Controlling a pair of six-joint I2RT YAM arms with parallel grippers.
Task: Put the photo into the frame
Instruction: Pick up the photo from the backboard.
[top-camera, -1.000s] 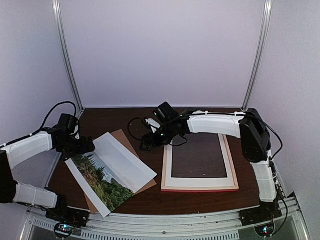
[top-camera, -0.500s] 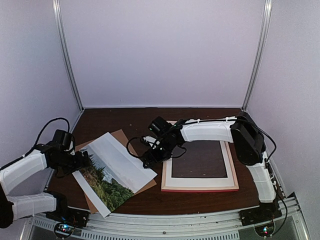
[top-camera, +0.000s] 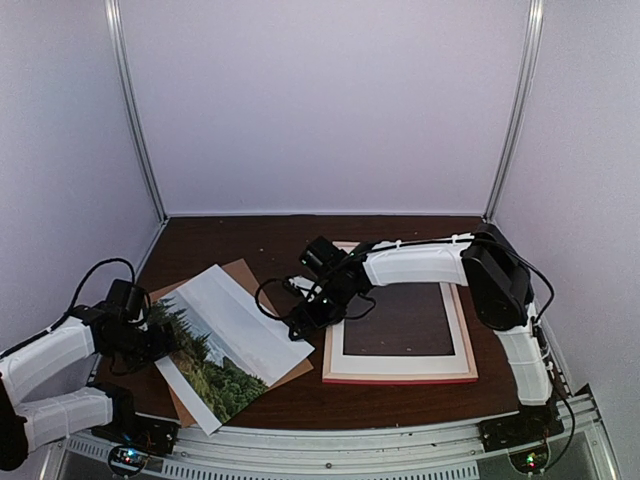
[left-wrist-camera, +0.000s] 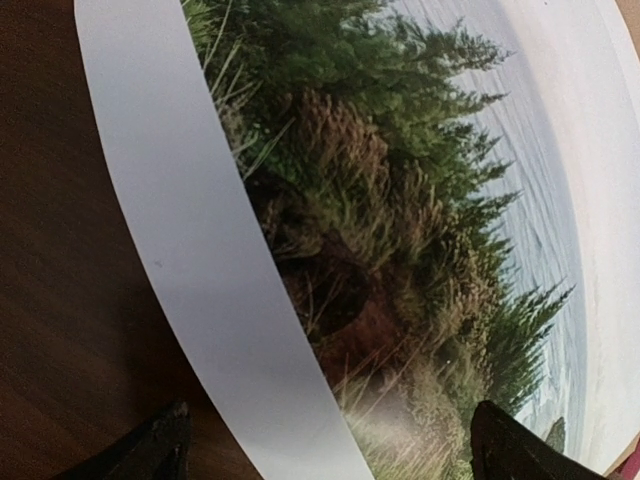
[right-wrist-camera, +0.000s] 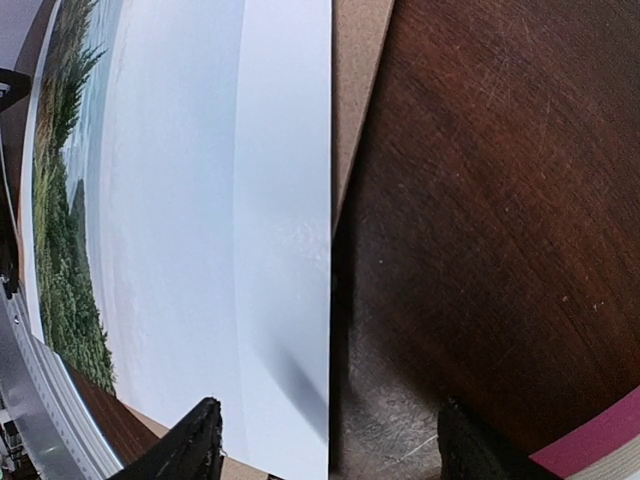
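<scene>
The photo (top-camera: 225, 345), a landscape print with green trees, pale sea and a white border, lies tilted on the brown backing board (top-camera: 290, 372) at the left of the table. The pink frame (top-camera: 400, 372) with pale wood sides lies flat at the right, a white mat (top-camera: 395, 353) inside it. My left gripper (top-camera: 168, 338) is open and low over the photo's left edge; its fingers straddle the white border (left-wrist-camera: 215, 300). My right gripper (top-camera: 300, 322) is open and low over the photo's right edge (right-wrist-camera: 290, 300), one finger over the paper, the other over the table.
The dark wood table (top-camera: 240, 245) is bounded by white walls with metal posts (top-camera: 135, 110) at the back corners. The backing board shows beside the photo's edge in the right wrist view (right-wrist-camera: 360, 80). A corner of the pink frame (right-wrist-camera: 600, 445) lies near my right gripper.
My left gripper moved down and toward the front onto the photo's left edge. My right gripper moved down and toward the front to the photo's right edge.
</scene>
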